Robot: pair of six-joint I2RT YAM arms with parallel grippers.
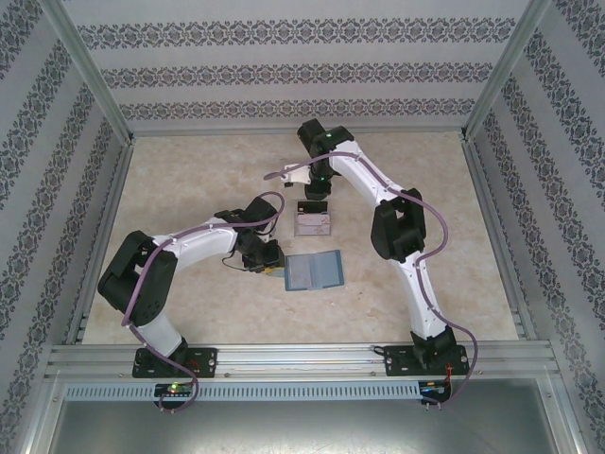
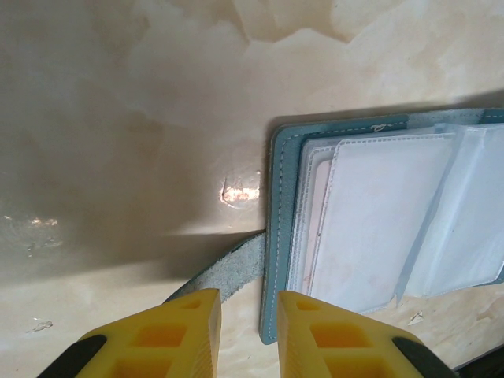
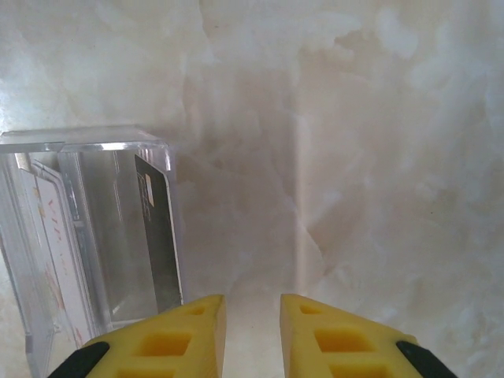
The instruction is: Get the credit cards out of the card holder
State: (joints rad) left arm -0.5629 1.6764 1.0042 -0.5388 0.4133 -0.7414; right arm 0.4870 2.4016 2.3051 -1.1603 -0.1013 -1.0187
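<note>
Left tool, right tool; one teal card holder.

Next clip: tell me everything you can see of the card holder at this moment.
The card holder is a small teal-blue wallet, leather-like with stitched edges. It lies opened flat like a book near the middle of the table. Inside, clear plastic sleeves hold what look like pale whitish cards. A grey strap tab sticks out from one edge toward the left gripper and ends at one finger; whether they touch cannot be told.
</note>
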